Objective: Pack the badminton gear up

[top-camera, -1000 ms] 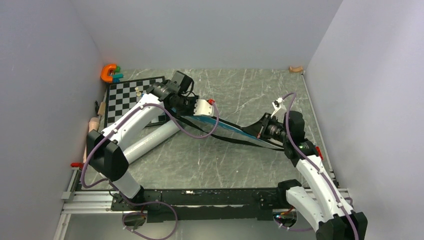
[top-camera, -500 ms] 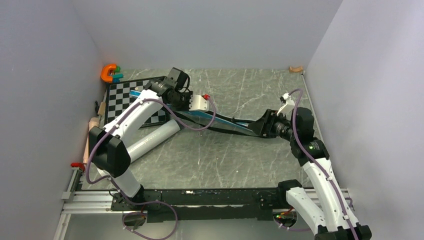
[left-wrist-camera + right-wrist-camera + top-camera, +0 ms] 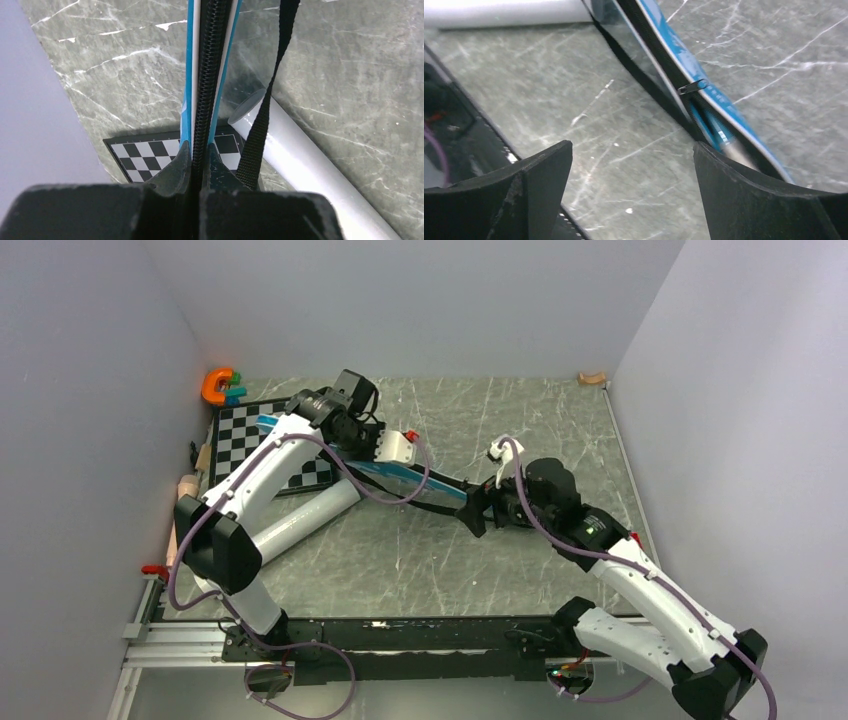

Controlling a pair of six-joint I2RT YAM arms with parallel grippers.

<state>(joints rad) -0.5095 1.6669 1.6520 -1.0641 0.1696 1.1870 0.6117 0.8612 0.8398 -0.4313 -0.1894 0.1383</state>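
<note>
While my left gripper (image 3: 196, 150) is clamped on the zipper edge of the blue bag (image 3: 400, 472), the bag is held edge-up. It runs from the chessboard (image 3: 238, 440) near the far-left corner toward the middle of the table (image 3: 520, 420). My right gripper (image 3: 630, 150) has its jaws wide apart with nothing gripped, at the bag's other end. The zipper pull (image 3: 691, 87) sits there. Past it the slot gapes and light-blue bars show inside, too blurred to name. The black strap (image 3: 270, 90) hangs beside the bag. The grey tube (image 3: 305, 523) lies toward the left edge, its open end by the board. I can't tell what is in it.
</note>
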